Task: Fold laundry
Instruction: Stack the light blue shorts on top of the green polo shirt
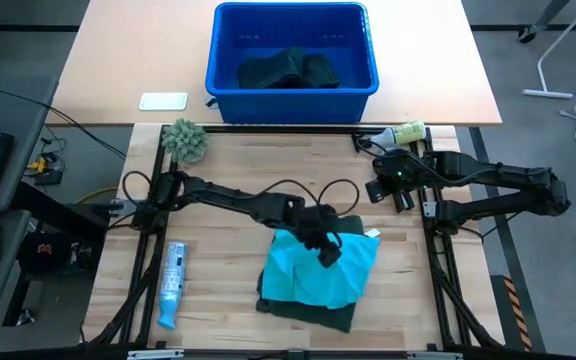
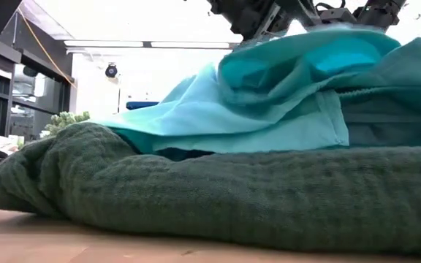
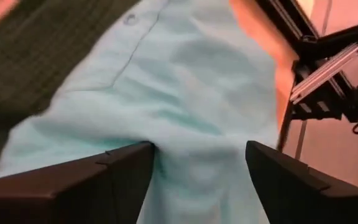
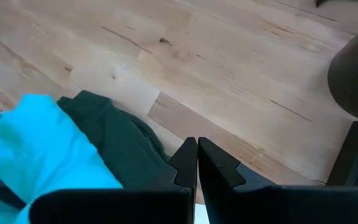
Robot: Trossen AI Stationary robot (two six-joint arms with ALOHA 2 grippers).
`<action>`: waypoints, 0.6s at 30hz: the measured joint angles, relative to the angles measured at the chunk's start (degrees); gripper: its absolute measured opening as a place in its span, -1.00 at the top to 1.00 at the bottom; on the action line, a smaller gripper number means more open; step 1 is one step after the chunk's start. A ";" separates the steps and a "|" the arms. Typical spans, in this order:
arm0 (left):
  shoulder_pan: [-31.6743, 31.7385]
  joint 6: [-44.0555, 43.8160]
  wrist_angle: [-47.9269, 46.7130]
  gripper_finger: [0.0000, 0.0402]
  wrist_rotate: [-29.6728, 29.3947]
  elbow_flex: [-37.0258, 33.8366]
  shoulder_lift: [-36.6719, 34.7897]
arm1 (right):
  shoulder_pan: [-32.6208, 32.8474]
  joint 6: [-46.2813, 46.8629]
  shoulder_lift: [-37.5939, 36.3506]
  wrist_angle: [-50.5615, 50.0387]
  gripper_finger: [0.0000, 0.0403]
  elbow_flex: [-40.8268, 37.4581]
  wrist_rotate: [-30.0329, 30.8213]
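I see the turquoise shirt [image 1: 313,272] lying on the dark green garment [image 1: 308,308] mid-surface. My left gripper [image 1: 325,250] sits released over it, fold just laid; next I regrip an edge. Right gripper [image 1: 388,190] waits clenched beyond.

The turquoise shirt [image 1: 313,270] is lying on the dark green garment [image 1: 308,308] at the table's [image 1: 238,170] middle front. The blue bin [image 1: 290,48] is standing behind them; another dark garment [image 1: 288,70] is lying in it.
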 joint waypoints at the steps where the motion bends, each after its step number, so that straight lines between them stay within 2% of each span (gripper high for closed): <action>1: 0.34 0.57 -1.58 -0.17 -0.33 0.74 -0.01 | 0.00 0.00 0.00 0.00 1.00 0.00 0.00; 6: 1.79 6.53 -10.75 -0.18 -5.25 5.07 -0.41 | -0.01 -1.55 -0.01 0.02 1.00 0.00 -0.02; 11: 2.69 14.65 -18.42 -0.18 -15.11 8.28 -3.43 | 0.02 -8.73 -1.11 1.49 1.00 0.00 -0.89; 15: 2.06 17.69 -23.60 -0.10 -22.42 8.47 -8.27 | 0.27 -15.20 -3.79 4.20 1.00 0.00 -9.88; 18: -0.42 15.76 -33.72 0.21 -32.12 8.05 -11.21 | 2.29 -13.94 -5.42 6.67 1.00 0.00 -15.72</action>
